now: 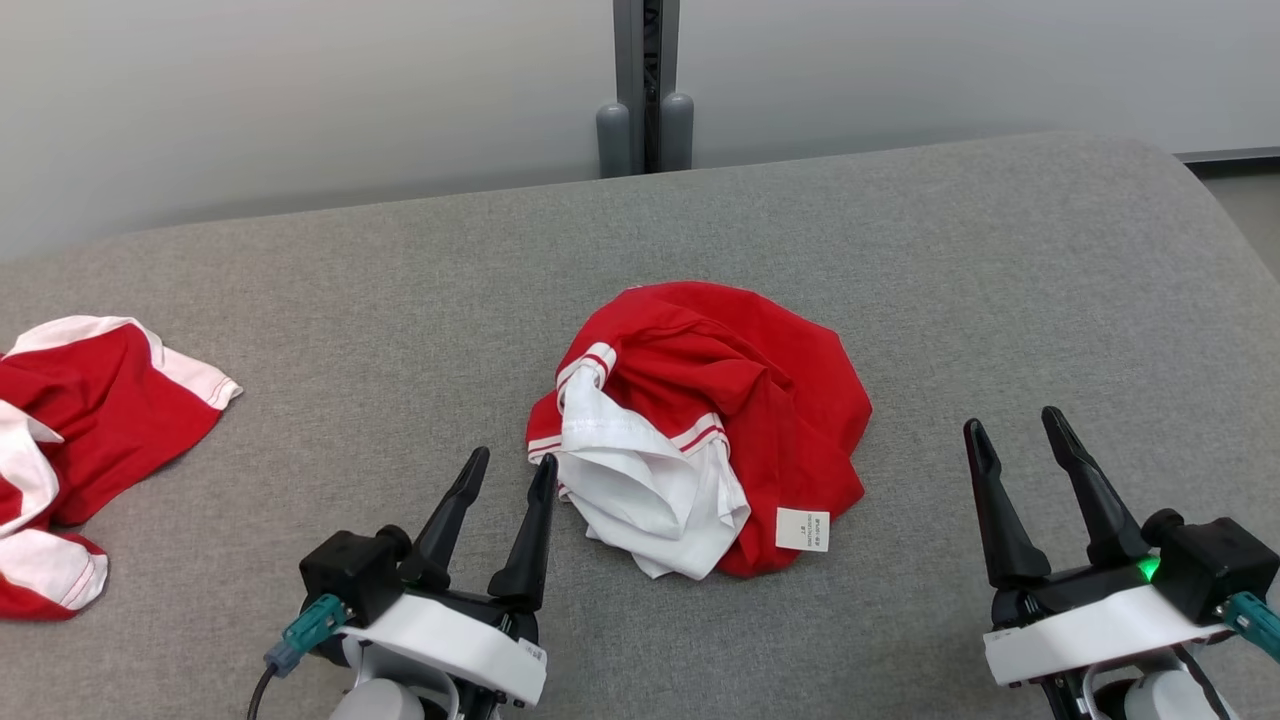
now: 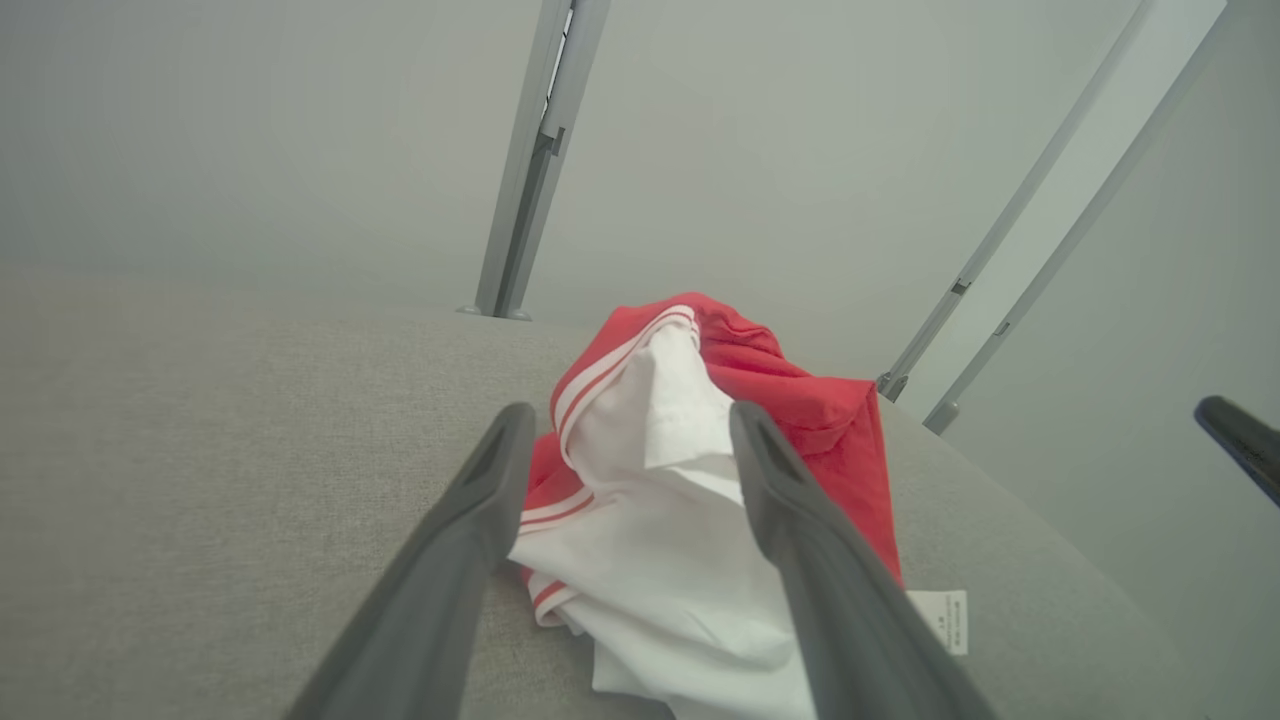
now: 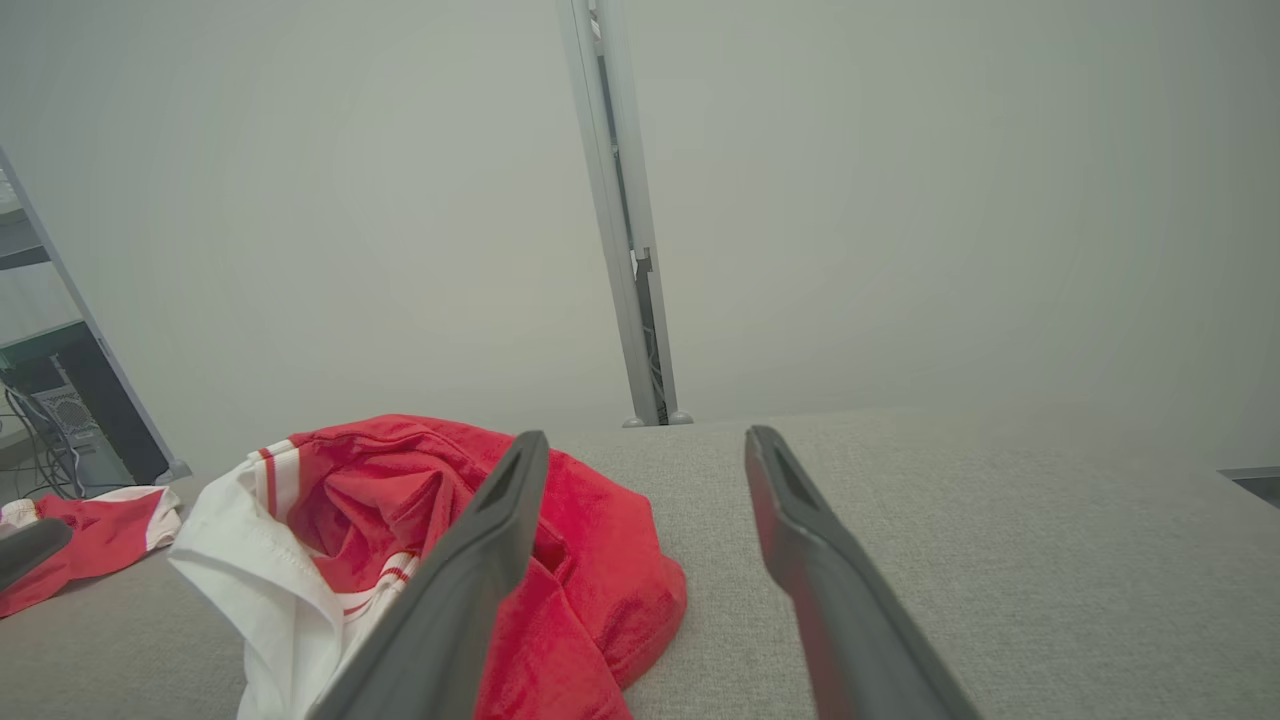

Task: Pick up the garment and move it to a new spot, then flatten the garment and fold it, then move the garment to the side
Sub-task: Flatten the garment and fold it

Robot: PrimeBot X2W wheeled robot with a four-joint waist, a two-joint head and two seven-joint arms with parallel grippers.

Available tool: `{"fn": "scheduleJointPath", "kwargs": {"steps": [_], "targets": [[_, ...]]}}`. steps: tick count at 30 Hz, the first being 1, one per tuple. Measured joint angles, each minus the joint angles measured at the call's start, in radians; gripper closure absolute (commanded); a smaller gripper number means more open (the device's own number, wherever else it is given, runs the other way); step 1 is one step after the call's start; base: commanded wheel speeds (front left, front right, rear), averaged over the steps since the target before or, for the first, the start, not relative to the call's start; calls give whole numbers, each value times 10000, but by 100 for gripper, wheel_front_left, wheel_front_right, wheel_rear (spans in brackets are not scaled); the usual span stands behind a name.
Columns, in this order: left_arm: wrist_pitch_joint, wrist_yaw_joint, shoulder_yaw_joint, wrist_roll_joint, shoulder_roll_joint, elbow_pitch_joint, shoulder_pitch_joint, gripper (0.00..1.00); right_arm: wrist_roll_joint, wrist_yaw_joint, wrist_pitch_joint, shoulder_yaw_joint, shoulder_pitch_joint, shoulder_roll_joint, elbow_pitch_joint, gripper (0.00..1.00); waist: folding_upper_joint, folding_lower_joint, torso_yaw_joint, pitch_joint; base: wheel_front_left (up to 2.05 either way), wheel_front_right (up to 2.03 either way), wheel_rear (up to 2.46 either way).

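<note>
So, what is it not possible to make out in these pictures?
- Label, head view: print too small to read.
- Second garment, head view: cut off by the left edge.
- Middle garment, every view: its own folds hide its shape and underside.
- Cables, right wrist view: small, blurred, at the left edge.

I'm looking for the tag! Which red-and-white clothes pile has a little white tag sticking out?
The bunched-up garment in the middle; its tag lies at its near edge. The other garment, far left, shows none.

Fingers spread wide: left gripper (image 1: pixel 513 460), right gripper (image 1: pixel 1014 422).
</note>
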Motion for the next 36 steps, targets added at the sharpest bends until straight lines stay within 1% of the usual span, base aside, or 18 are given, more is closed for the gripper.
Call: {"fn": "scheduleJointPath", "kwargs": {"steps": [5,10,19,22,27,31,33,34,35,36], "targets": [[0,-27,-357,-161,-2,109,-190,0,42,-2,0,81,-141,8,221,0,0,0,-14,133,0,0,0],[-2,-33,-805,-646,-2,489,-505,0,67,0,0,150,-199,19,291,0,0,0,-22,182,0,0,0],[6,-35,-1808,-2585,-6,1306,-1326,0,128,-2,0,470,-360,10,431,0,0,0,-326,143,0,0,0],[48,-50,-1921,-3020,-10,1670,-1428,0,182,0,0,548,-364,6,476,0,0,0,-484,89,0,0,0],[58,-61,-1783,-3963,-8,2251,-1546,0,194,0,0,600,-357,-6,499,0,0,0,-687,22,0,0,0],[75,-61,-1898,-4899,-4,2243,-1746,0,196,-2,0,596,-345,-19,514,0,0,0,-754,-19,0,0,0],[119,-61,-2121,-5007,-6,2165,-1806,0,196,0,0,589,-334,-23,522,0,0,0,-752,-40,0,0,0],[119,-61,-2173,-5039,-6,2159,-1836,28,196,0,0,585,-330,-23,527,0,0,0,-743,-53,0,0,0],[119,-61,-2228,-5085,-10,2159,-1874,61,196,0,0,591,-329,-21,527,0,0,0,-732,-65,0,0,0],[117,-61,-2265,-5125,0,2159,-1912,71,196,-2,0,596,-328,-21,527,0,0,0,-722,-73,0,0,0]]}}
